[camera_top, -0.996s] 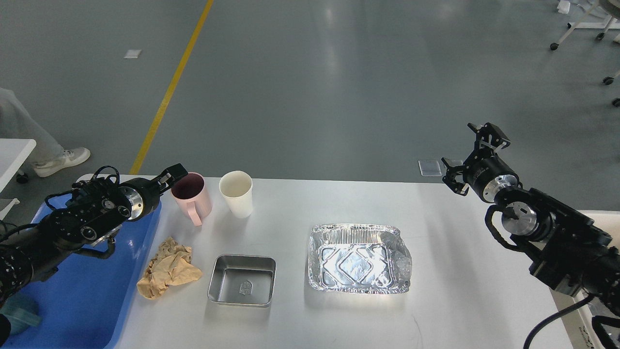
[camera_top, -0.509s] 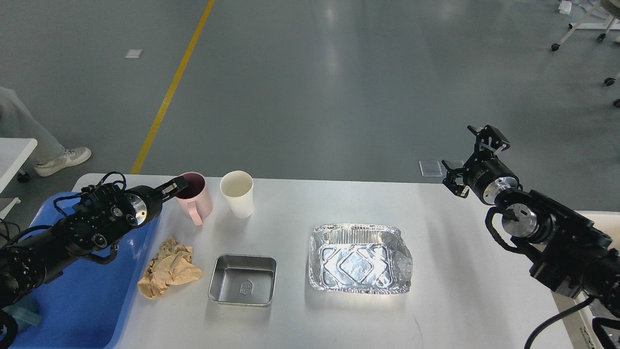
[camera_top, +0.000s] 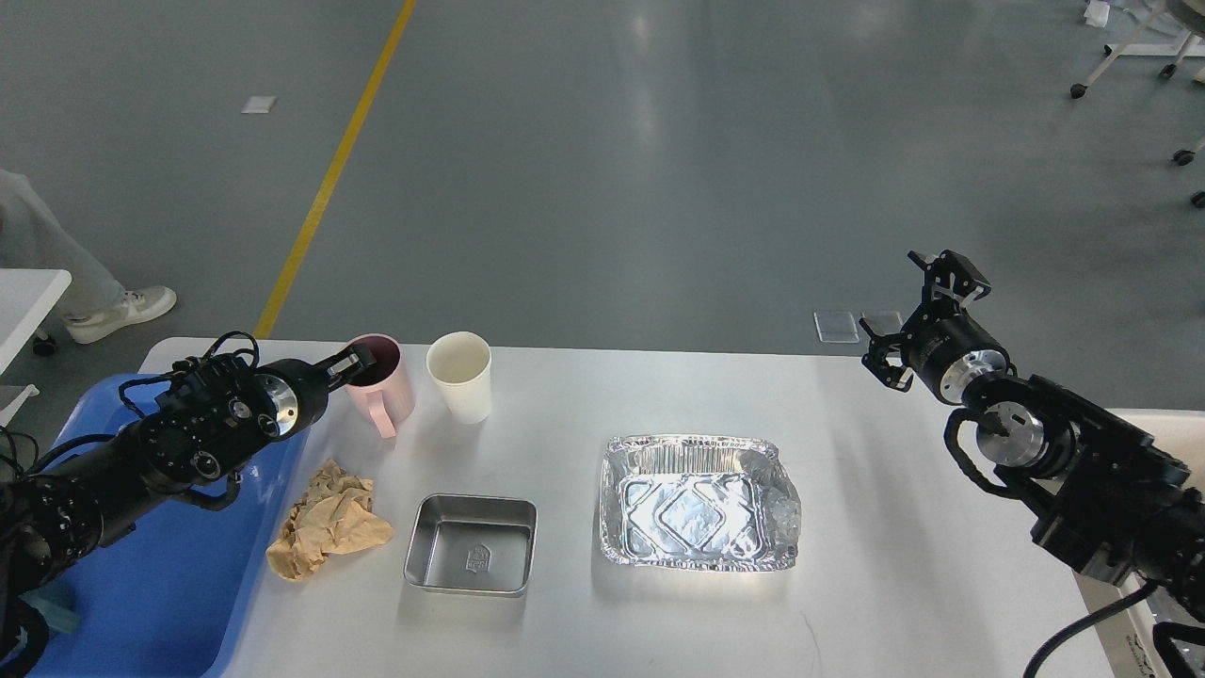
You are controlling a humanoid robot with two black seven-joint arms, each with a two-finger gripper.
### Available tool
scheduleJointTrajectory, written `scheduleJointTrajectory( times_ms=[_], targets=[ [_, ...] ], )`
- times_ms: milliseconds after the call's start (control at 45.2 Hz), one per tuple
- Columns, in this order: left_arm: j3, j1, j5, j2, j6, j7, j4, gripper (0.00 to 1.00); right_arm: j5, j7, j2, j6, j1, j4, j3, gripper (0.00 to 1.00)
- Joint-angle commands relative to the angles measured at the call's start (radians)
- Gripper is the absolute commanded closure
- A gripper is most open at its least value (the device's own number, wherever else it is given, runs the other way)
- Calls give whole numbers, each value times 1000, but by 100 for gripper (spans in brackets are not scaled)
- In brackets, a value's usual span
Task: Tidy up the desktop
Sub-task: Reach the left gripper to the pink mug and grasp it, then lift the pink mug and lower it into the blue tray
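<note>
1. The large white rectangular bench (camera_top: 904,584) with rounded corners fills the lower half of the frame.
2. The left claw (camera_top: 350,363), at centre left, sits at the near rim of a pink plastic mug with a handle (camera_top: 381,395); whether it is open or pinching the rim I cannot tell.
3. The right claw (camera_top: 918,315), at centre right above the bench's far edge, has its fingers spread and holds nothing.
4. Just right of the mug stands a white paper cup (camera_top: 459,375).
5. Lower left lies a crumpled brown paper wad (camera_top: 325,518), beside a blue plastic tray (camera_top: 179,584).
6. A small square steel pan (camera_top: 471,544) and a rectangular foil container (camera_top: 697,502) sit at centre.
</note>
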Motion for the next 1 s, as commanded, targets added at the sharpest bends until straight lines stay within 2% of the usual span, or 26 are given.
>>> scheduleJointTrajectory(
  times_ms=[0,266,376,642,974],
  targets=[
    [0,9,-1,0,-13,-1,-1,58,0,0,0,-1,0,-1,1,0],
    [0,6,-2,0,-32,-7,-10,80,-2,0,-7,0,-1,-1,0,0],
    [0,-2,-4,8,-69,-15,-11,88,-2,0,-7,0,-1,-1,0,0],
    [0,-3,-4,23,-109,-41,-11,97,-6,0,-7,-1,0,-1,0,0],
    [0,-3,-4,32,-129,-47,-11,100,-26,0,-7,-1,0,-3,0,0]
  ],
)
